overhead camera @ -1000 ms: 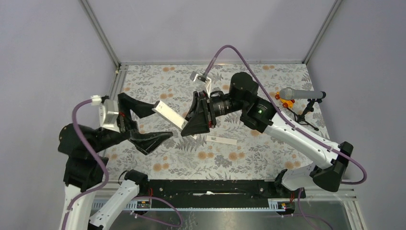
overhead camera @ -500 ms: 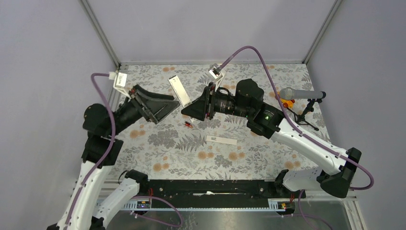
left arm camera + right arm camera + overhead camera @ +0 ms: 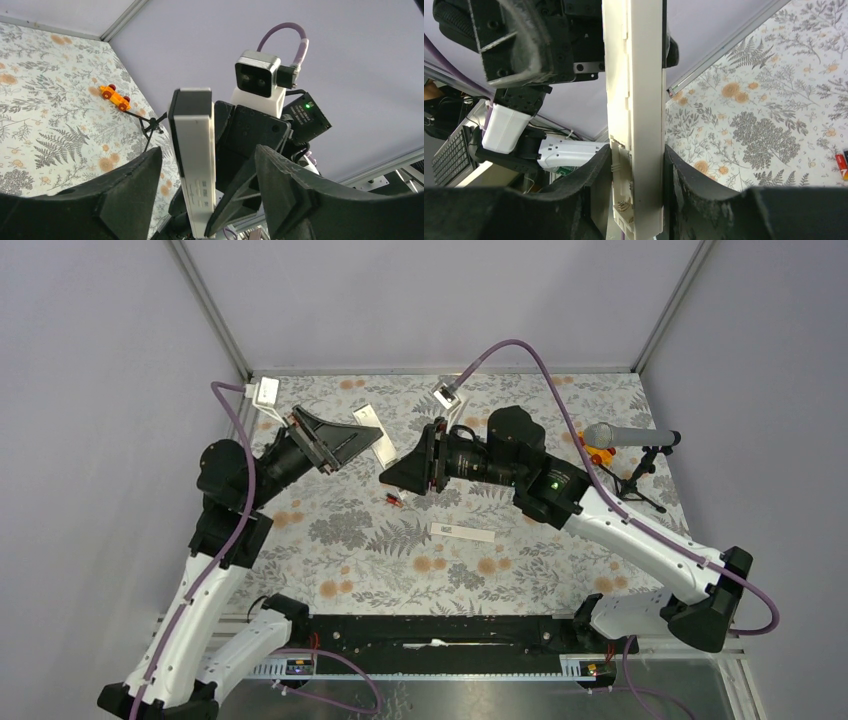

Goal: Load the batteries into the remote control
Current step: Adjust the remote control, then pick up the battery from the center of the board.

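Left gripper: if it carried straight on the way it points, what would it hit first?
The remote control, which the right gripper clamps. It stands directly ahead, between the open fingers of the left gripper with a gap on each side. How far in it sits is hard to judge.

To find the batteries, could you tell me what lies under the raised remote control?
Only floral table cover shows beneath the remote control, held aloft by the right pincer. A red battery lies off to one side, not underneath. The left pincer hides part there.
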Tool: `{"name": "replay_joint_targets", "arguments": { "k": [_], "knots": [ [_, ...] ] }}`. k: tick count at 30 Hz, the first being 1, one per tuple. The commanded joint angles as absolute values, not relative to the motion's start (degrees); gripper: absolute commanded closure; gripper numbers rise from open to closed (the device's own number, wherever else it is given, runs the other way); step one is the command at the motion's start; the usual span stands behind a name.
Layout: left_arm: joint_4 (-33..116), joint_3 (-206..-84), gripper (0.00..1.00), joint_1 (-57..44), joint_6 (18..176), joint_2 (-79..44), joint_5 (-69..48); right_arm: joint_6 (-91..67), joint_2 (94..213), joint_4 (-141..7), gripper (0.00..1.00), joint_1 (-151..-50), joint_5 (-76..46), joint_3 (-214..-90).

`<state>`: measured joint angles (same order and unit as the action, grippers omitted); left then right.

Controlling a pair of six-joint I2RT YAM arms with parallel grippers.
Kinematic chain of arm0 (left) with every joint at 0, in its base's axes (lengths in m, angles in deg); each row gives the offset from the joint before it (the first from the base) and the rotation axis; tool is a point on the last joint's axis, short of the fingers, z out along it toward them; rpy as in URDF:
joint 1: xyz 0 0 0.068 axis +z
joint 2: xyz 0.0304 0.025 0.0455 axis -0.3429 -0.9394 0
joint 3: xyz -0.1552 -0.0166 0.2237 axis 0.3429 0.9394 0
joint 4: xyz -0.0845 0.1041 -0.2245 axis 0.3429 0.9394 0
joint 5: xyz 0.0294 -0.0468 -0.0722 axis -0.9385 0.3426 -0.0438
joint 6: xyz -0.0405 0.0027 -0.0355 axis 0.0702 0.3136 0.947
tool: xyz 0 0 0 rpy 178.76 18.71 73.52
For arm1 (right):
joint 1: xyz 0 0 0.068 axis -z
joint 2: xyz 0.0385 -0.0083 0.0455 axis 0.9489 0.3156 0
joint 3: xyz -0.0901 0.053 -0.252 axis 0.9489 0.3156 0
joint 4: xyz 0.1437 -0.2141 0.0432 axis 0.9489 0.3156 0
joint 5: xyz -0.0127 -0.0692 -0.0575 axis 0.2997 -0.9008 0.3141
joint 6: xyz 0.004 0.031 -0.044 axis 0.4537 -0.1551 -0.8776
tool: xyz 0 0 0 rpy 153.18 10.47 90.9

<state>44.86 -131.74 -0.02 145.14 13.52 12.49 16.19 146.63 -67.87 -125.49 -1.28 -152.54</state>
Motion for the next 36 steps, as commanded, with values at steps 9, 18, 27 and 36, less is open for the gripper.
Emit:
{"name": "replay_joint_targets", "arguments": {
  "k": [9, 18, 27, 36],
  "knots": [
    [46.2, -133.2, 0.99, -4.7, 143.2, 10.4, 8.7, 15.8, 147.5, -64.1, 0.73, -125.6, 0.4, -152.7],
    [80.6, -139.2, 0.99, -3.7, 120.4, 10.4, -28.4, 7.2, 151.9, -48.2, 0.14, -125.3, -10.0, -158.5],
    [89.7, -133.3, 1.00, 9.9, 123.6, 12.5, -40.8, 2.5, 164.3, -48.6, 0.61, -126.1, -19.4, -157.2],
    [88.1, -131.9, 0.97, 12.2, 122.1, 11.2, -34.0, -1.8, 182.3, -51.7, 0.62, -127.5, -27.7, -165.3]
  ]
}}
